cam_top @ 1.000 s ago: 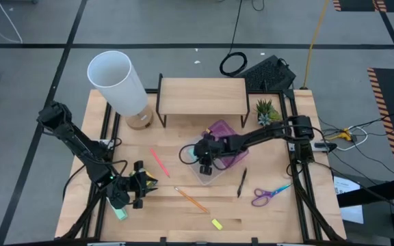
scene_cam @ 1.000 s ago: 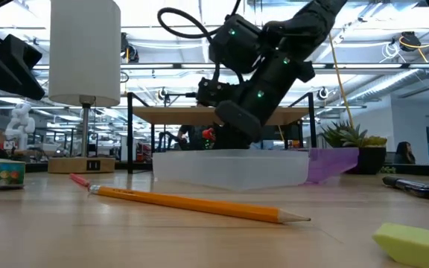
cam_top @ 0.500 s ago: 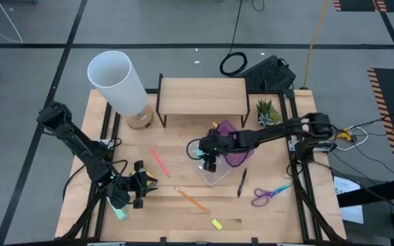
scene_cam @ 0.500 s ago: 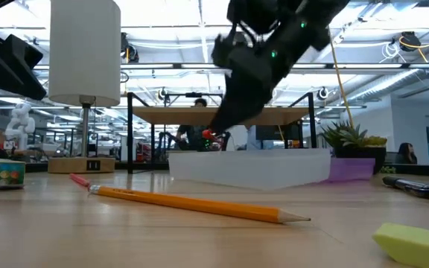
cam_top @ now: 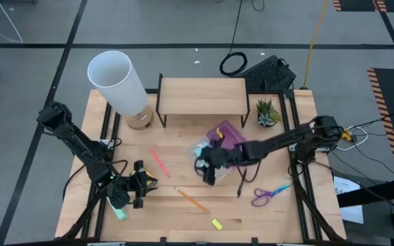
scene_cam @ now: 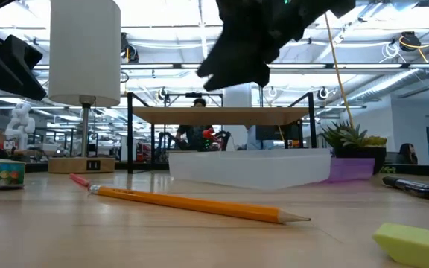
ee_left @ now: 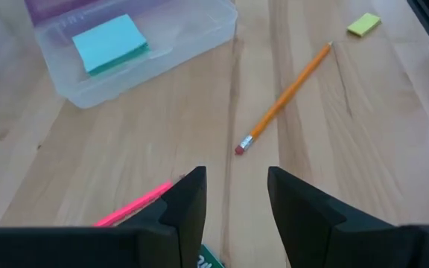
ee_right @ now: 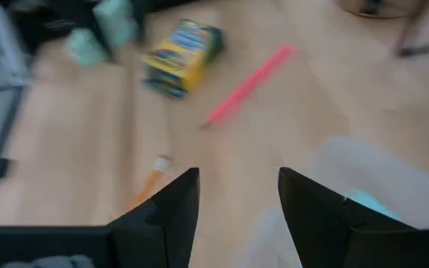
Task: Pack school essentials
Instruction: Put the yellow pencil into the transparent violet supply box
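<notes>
A clear case [cam_top: 219, 145] with a purple lid lies mid-table, a blue sticky-note pad [ee_left: 110, 43] inside it. My right gripper [cam_top: 208, 172] hangs open above the case's near edge, high in the low view [scene_cam: 237, 41], holding nothing. My left gripper [cam_top: 139, 186] stays open at the near left beside the yellow-green crayon box [ee_right: 183, 56]. A pink pencil [cam_top: 159, 162], an orange pencil [cam_top: 191, 199], a yellow block [cam_top: 217, 223], a black pen [cam_top: 241, 183] and purple-handled scissors [cam_top: 269, 195] lie flat on the wood.
A white lamp [cam_top: 118, 80] stands at the far left. A wooden shelf [cam_top: 202, 96] stands at the back, with a small plant [cam_top: 265, 111] to its right. Bare wood lies between the case and the near edge, around the pencils.
My right gripper has risen out of the case and drawn back toward the table's near edge, empty. The case has slid a little toward the table's right edge; the sticky-note pad stays in it.
</notes>
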`<state>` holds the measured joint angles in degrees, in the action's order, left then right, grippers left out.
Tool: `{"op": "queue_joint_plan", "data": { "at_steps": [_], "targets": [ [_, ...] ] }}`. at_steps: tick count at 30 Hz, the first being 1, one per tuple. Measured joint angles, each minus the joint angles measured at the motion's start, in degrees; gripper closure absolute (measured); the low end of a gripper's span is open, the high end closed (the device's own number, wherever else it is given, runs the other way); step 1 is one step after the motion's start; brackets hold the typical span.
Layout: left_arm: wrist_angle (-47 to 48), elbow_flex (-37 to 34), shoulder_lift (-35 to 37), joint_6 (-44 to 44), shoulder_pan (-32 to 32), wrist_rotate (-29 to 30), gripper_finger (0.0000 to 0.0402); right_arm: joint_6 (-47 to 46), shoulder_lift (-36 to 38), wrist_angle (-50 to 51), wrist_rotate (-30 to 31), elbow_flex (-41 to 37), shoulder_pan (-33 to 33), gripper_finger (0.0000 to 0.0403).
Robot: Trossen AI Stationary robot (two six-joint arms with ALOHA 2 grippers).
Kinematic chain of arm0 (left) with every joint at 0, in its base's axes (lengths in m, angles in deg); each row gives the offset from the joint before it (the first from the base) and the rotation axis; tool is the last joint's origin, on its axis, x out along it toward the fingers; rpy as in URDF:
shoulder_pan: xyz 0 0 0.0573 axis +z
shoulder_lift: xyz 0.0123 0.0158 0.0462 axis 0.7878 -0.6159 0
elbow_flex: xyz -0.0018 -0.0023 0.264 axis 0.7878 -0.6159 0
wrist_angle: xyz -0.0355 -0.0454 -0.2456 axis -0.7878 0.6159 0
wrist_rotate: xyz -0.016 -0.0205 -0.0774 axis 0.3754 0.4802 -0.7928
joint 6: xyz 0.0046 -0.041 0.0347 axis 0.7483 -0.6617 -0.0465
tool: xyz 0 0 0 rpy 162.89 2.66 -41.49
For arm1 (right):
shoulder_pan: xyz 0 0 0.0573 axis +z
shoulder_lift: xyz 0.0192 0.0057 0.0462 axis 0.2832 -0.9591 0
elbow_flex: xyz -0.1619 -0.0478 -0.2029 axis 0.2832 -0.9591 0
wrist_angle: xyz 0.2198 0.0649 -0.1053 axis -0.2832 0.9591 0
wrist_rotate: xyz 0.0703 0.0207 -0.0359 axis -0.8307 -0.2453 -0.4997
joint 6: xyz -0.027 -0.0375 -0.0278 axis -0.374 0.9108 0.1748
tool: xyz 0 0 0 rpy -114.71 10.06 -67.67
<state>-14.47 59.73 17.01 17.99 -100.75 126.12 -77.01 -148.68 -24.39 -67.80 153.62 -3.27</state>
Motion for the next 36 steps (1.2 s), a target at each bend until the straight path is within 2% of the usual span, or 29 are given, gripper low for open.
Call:
{"op": "queue_joint_plan", "data": {
  "at_steps": [4, 7, 10, 17, 23, 30, 33, 36],
  "targets": [
    [-0.5, 0.0, 0.0, 0.5, 0.1, 1.6, 0.0252, -0.2, -5.3, -10.1, -0.1, 0.4, 4.6, 0.0224],
    [-0.5, 0.0, 0.0, 0.7, 0.8, 1.6, 0.0252, -2.9, -10.9, -11.7, 0.3, 3.7, 7.2, 0.0224],
    [-0.5, 0.0, 0.0, 1.2, 1.8, 1.6, 0.0252, -5.7, -16.6, -8.8, 1.4, 9.7, 8.7, 0.0224],
    [-0.1, 0.0, 0.0, 1.8, 2.4, 1.1, 0.0252, -11.8, -26.6, 7.4, 1.5, 24.0, 10.5, 0.0224],
    [0.0, 0.0, 0.0, 1.8, 2.1, 0.1, 0.0252, -16.4, -28.7, 19.6, 4.5, 28.2, 11.3, 0.0225],
    [0.5, 0.0, 0.0, 1.8, 2.1, -0.4, 0.0252, -19.0, -28.9, 22.1, 4.2, 28.1, 12.4, 0.0229],
    [0.4, 0.0, 0.0, 1.7, 2.1, -0.4, 0.0252, -18.3, -29.0, 24.6, 4.2, 28.1, 12.5, 0.025],
    [0.4, 0.0, 0.0, 1.5, 2.1, -0.4, 0.0252, -18.7, -29.1, 27.5, 4.5, 28.2, 12.2, 0.0289]
  ]
}}
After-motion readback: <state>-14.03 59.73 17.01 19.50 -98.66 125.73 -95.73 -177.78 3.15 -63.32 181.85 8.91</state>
